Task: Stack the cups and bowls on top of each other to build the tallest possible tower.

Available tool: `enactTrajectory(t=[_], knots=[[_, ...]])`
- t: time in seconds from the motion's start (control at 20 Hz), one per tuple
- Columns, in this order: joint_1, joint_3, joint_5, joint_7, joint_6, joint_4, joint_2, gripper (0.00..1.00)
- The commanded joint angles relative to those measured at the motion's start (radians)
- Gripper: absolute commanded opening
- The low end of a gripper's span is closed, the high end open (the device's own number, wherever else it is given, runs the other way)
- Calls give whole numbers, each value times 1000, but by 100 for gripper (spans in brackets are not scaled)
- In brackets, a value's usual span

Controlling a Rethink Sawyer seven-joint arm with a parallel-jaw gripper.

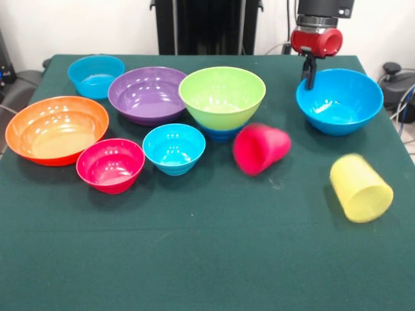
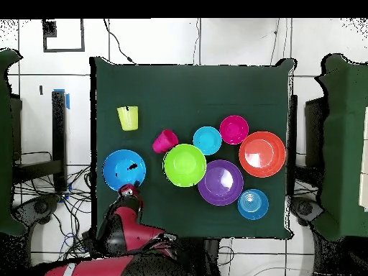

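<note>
Yellow cup (image 1: 360,188): nearest of all, lying on its side on the green desk (image 1: 194,259), mouth toward the camera, well apart from the rest; it looks blurred, so its ribs cannot be made out.
Red-pink cup (image 1: 260,148): also tipped on its side, just beside the lime green bowl; neither cup is stacked.
Pink-red bowl (image 1: 110,164): upright, near the orange bowl's front edge; whether the rims touch is hard to tell.
Small cyan bowl (image 1: 174,148): upright, between the pink-red bowl and the red-pink cup.
Orange bowl (image 1: 56,129): upright, empty, at the row's end.
Lime green bowl (image 1: 222,96): sits on a small dark blue bowl (image 1: 224,133), of which only a strip shows under it. This pair is the tower so far, judged barely begun.
Purple bowl (image 1: 148,94): upright, just beside the lime green one.
Bright blue bowl (image 1: 339,100): upright on the desk, apart from the others, likely the piece in hand for the next layer.
End effector (image 1: 310,79): its dark tips reach down at this bowl's far rim; whether they pinch the rim or stand parted, I cannot tell.
Far cyan bowl (image 1: 96,75): upright at the back, right beside the purple bowl.
Arm: cut off by the top edge in the front view.
</note>
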Motion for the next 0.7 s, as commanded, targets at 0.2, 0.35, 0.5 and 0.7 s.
enactTrajectory(t=[0.2, 0.35, 0.5, 0.7], knots=[[13, 52, 29, 89, 175, -81, -13, 0], [12, 51, 19, 95, 170, -86, -4, 0], [16, 50, 16, 91, 176, -90, -3, 0], [25, 52, 21, 76, 195, -94, -13, 0]])
